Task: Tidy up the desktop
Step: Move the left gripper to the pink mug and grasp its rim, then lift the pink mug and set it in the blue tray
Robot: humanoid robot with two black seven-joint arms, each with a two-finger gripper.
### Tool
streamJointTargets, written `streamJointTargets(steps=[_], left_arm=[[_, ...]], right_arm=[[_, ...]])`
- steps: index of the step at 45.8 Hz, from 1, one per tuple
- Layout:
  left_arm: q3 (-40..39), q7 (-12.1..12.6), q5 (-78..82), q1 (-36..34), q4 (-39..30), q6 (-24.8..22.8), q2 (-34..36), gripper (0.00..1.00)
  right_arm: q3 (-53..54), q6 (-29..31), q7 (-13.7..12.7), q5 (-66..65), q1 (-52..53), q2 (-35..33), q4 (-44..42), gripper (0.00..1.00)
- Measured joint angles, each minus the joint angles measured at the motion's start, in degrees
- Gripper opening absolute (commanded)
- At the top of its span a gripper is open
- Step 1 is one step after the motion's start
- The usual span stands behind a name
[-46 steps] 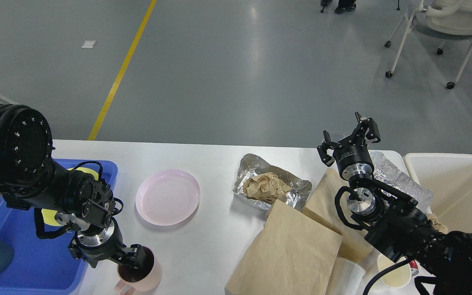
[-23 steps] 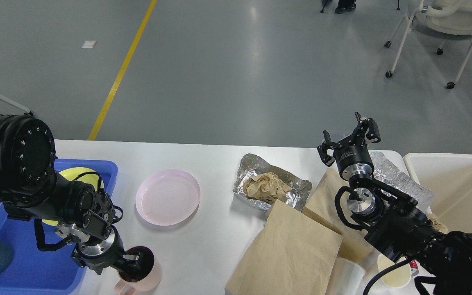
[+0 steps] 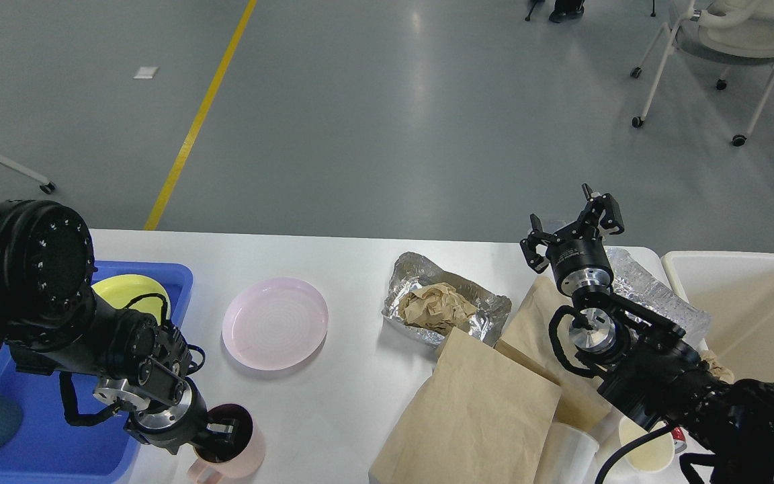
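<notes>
Left gripper (image 3: 224, 433) at pink mug (image 3: 232, 447), low over desktop (image 3: 333, 403) near edge

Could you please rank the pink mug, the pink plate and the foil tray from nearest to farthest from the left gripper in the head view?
1. Pink mug: at the left gripper itself.
2. Pink plate: beyond it, mid-table.
3. Foil tray: farther right, holding crumpled paper.

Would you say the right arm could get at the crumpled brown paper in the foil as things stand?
Probably yes. The right gripper hangs open above the desktop, and the crumpled brown paper lies uncovered on the foil just to its left, with only a brown paper bag between them.
</notes>
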Motion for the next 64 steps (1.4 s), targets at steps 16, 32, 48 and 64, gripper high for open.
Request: streamJointTargets(steps=[16, 32, 48, 64], left_arm=[[-0.26, -0.22, 0.04, 0.87, 0.01, 0.48, -0.69, 0.06], [-0.27, 0.01, 0.12, 0.76, 0.02, 4.54, -0.58, 0.00], [-0.19, -0.63, 0.36, -2.21, -1.08, 1.68, 0.08, 0.00], [0.31, -4.47, 2.22, -22.89, -1.61, -27.03, 6.39, 0.00]], right_arm=[[-0.01, 0.00, 0.00, 0.00, 0.00, 0.00, 0.00, 1.00], [-0.01, 0.00, 0.00, 0.00, 0.00, 0.00, 0.00, 1.00], [-0.01, -0.01, 0.00, 0.00, 0.00, 0.00, 0.00, 1.00], [0.00, -0.01, 0.00, 0.00, 0.00, 0.00, 0.00, 1.00]])
